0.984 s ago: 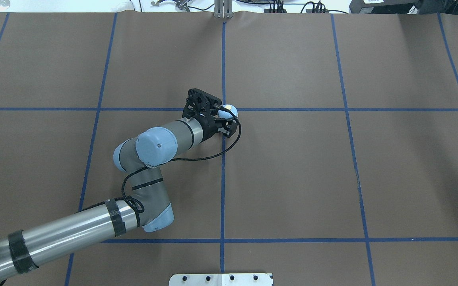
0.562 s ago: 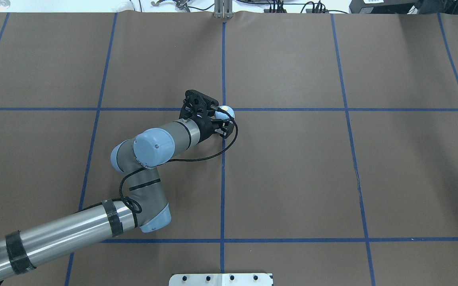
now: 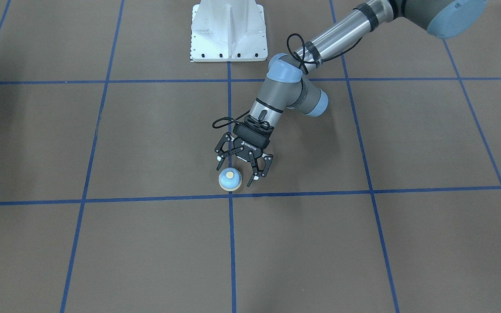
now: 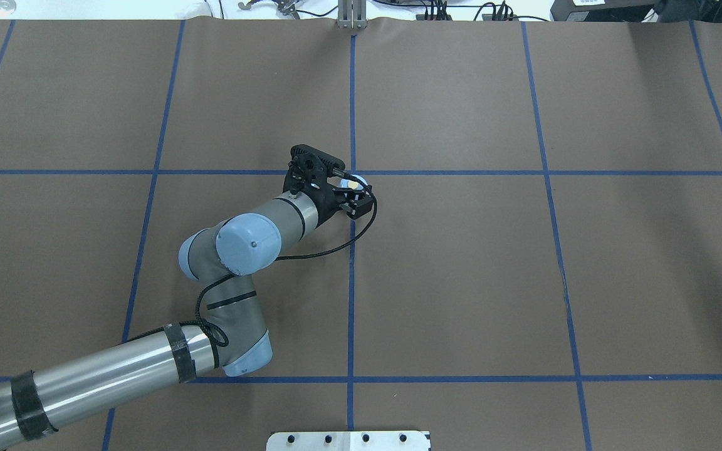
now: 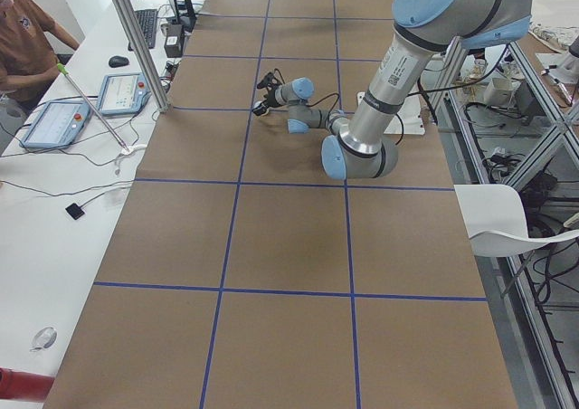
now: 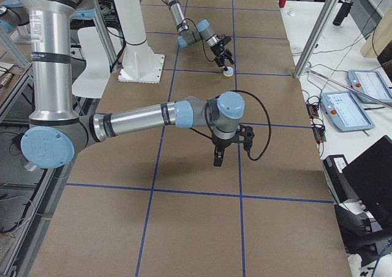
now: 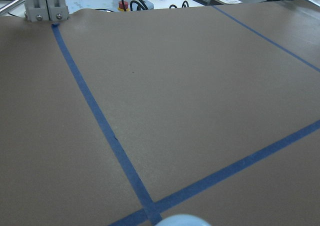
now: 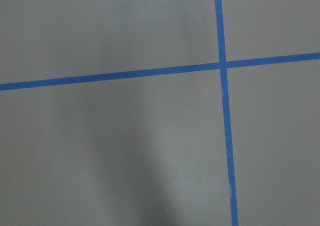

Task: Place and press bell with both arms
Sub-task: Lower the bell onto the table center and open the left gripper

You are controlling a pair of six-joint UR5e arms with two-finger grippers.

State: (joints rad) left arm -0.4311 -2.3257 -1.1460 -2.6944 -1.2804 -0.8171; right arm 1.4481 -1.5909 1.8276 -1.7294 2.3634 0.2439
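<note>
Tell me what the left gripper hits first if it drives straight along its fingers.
Most likely the bell: the left gripper is open, pointing down at a slant with the bell just under its gap. Its fingertips might straddle the dome and reach the table instead; depth is unclear.

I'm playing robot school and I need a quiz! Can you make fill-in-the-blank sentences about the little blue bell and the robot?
1. The bell stands on the ____, close to where two blue tape lines cross.
2. The fingers of the left gripper are ____, not squeezing the bell.
3. The overhead view shows only the robot's ____ arm.

Missing words: table; open; left.
</note>
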